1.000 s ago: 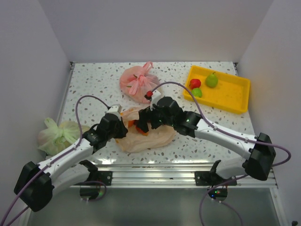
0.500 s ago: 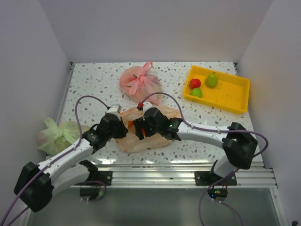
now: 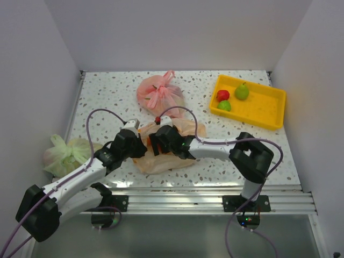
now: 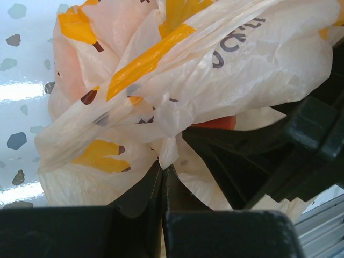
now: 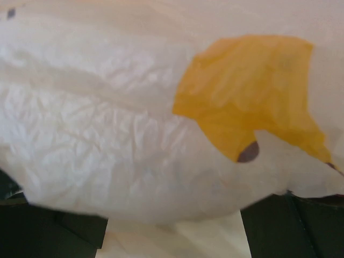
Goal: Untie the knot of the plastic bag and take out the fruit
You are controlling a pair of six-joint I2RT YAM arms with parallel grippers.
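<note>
Bag: the peach bag point(image 3: 171, 157) is lying crumpled on the desk point(image 3: 107, 97), between my two arms.
Knot: I am not making it out in any view, as the film is bunching up too much.
Left fingers: my left fingers point(image 4: 142, 196) are pinching together on a fold of the film.
Right fingers: my right fingers point(image 5: 301, 226) are standing apart, with the film bulging between them.
Fruit: an orange piece point(image 4: 217, 122) is showing under the film, and three more pieces are sitting in the yellow tray point(image 3: 260, 111), close together.
Risk: working blind, I am likely closing on film rather than fruit.
Cause: pulling against my own left pinch could be tearing the thin film or dragging the whole bag.
</note>
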